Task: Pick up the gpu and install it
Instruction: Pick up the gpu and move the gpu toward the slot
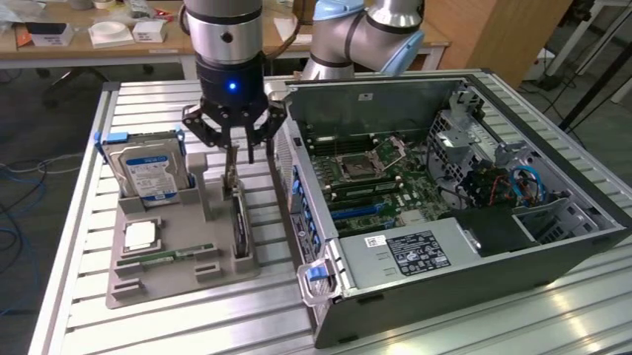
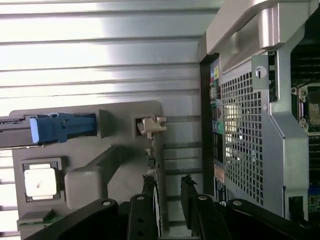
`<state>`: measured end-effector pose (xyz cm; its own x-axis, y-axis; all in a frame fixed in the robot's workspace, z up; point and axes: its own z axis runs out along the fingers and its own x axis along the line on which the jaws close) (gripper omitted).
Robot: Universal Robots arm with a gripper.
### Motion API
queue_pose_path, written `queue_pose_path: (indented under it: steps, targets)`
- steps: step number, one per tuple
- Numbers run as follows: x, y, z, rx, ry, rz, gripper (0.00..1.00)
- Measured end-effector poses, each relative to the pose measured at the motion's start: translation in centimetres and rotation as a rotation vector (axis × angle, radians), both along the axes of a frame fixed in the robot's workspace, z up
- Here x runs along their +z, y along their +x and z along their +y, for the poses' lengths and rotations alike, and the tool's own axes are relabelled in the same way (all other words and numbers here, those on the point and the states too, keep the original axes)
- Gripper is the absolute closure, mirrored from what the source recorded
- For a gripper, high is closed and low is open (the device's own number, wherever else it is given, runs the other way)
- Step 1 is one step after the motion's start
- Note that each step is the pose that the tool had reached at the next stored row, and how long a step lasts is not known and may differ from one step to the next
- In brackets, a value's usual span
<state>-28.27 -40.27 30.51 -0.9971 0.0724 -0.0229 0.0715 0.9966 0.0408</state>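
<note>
In the upper middle of the exterior view the black gripper (image 1: 239,151) hangs below the arm's silver and black wrist, fingers pointing straight down over the grey plastic parts tray (image 1: 158,285). The tray lies on the ribbed aluminium tabletop (image 1: 69,222), towards the exterior view's left.

The gpu (image 1: 239,225), a thin green circuit-board card, stands on its long edge in a narrow slot along the tray's side nearest the computer. It is upright, and its upper end reaches up between the gripper's fingers. In the wrist view the gripper (image 2: 167,180) straddles that edge of the gpu (image 2: 150,155). One black finger (image 2: 145,192) sits just beside the card, and the other stands apart from it with a visible gap. The gripper is spread and not clamped on the card, which rests in its slot.

At the tray's far end, in the exterior view's upper left, a silver hard drive with a blue label (image 1: 148,170) stands upright in a blue-edged cradle. Nearer the camera a square silver processor chip (image 1: 141,235) lies flat in a recess. A slim green memory stick (image 1: 168,257) lies just in front of it.

Just beside the tray, filling the exterior view's right, an open dark grey computer case (image 1: 553,251) lies on its side. Its green motherboard (image 1: 375,177) is exposed, and a grey power supply box with a black label (image 1: 410,251) sits at the near end. In the wrist view the case's perforated rear panel (image 2: 245,140) stands close to the gripper.
</note>
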Motion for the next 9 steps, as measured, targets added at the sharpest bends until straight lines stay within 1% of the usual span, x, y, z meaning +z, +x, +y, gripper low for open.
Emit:
queue_pose_path:
  steps: [5, 6, 9]
  targets:
    - [-0.91, 0.0, -1.82, 0.0, 0.0, -0.0001, 0.64]
    - [-1.09, 0.0, -2.1, 0.0, 0.0001, -0.0001, 0.64]
    - [-1.65, 0.0, -2.41, 0.0, 0.0001, -0.0002, 0.64]
